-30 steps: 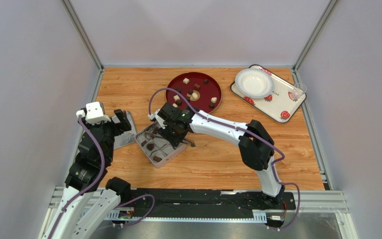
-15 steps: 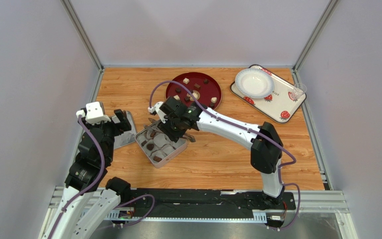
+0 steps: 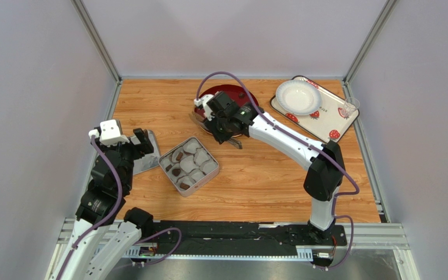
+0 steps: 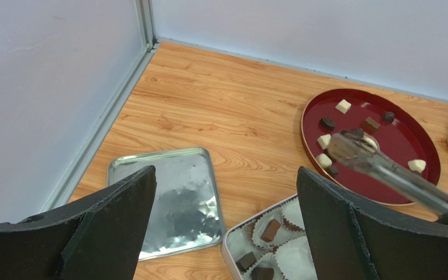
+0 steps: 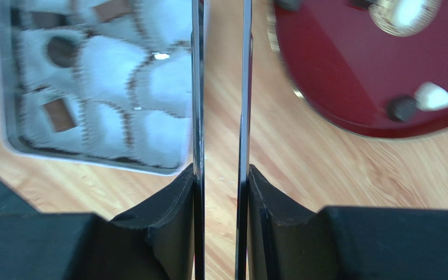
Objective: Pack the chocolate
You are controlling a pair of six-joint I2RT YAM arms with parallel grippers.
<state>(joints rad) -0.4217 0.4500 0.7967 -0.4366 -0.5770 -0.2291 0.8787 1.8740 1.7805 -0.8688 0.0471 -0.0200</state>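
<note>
The chocolate lies as small dark and cream-white pieces (image 4: 343,106) on the red plate (image 3: 252,111). A few dark pieces (image 3: 178,156) sit in paper cups in the silver tin box (image 3: 216,169), also shown in the right wrist view (image 5: 60,114). My right gripper (image 3: 223,119) is shut on the thin metal tongs (image 5: 198,87), whose arms stand slightly apart. Their tips (image 4: 349,146) hover over the plate's left part, and I cannot tell whether they hold anything. My left gripper (image 4: 226,175) is open and empty above the tin's lid (image 4: 168,201).
A white strawberry-patterned tray (image 3: 331,125) at the back right carries a white bowl (image 3: 297,96) and a clear glass (image 3: 349,107). Grey walls close in the left, back and right sides.
My right arm has lifted the tongs out of the tin box and swung them back and right to the red plate. The left arm has not moved.
</note>
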